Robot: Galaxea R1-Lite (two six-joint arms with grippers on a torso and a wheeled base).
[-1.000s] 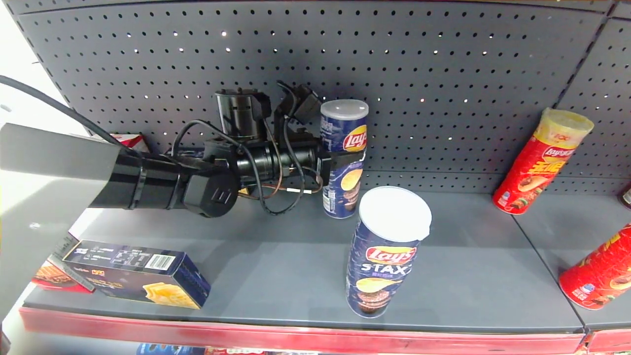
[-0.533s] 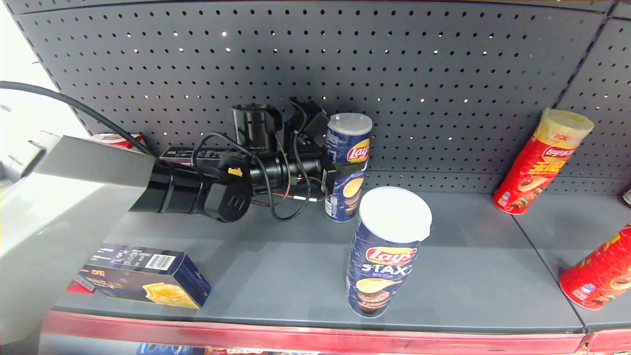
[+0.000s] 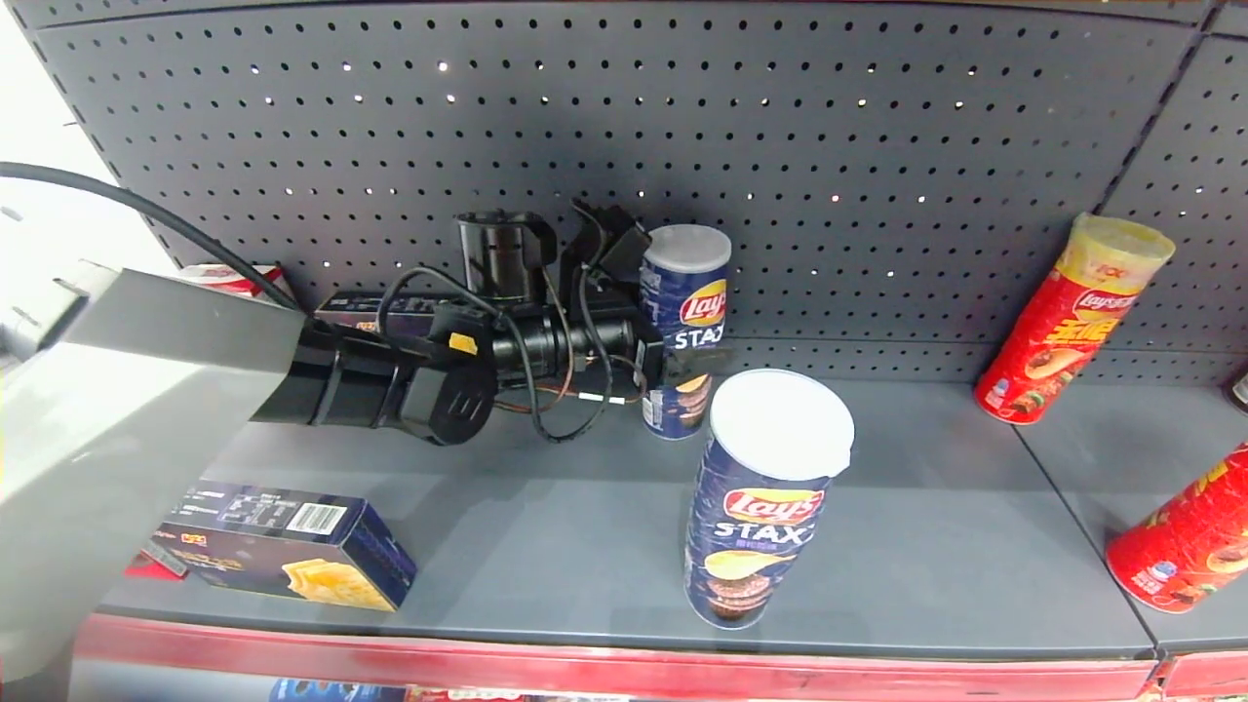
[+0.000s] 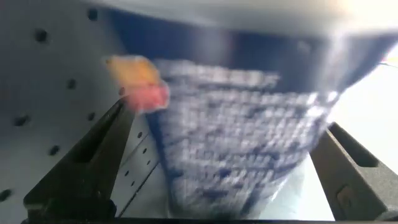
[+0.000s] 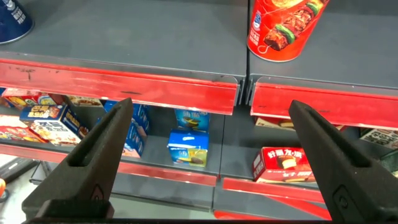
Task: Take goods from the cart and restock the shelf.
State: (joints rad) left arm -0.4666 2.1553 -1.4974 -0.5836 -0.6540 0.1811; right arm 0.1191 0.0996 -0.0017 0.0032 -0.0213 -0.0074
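My left pincer (image 3: 682, 353) sits open astride the rear blue can (image 3: 685, 283), pegboard (image 3: 877, 195) just behind. The front blue can (image 3: 765, 507) stands near it, with open shelf (image 3: 546, 517) around. My right pincer (image 5: 208, 155) gapes empty.

The shelf (image 3: 546, 526) bears a blue can (image 3: 685, 292) at the left gripper (image 3: 684, 343), a second can (image 3: 756, 517) near it, and a box (image 3: 283, 541) and red cans (image 3: 1068, 322) farther off.

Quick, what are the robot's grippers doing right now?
Left gripper: open, fingers on either side of the blue can on the shelf.
Right gripper: open, empty.
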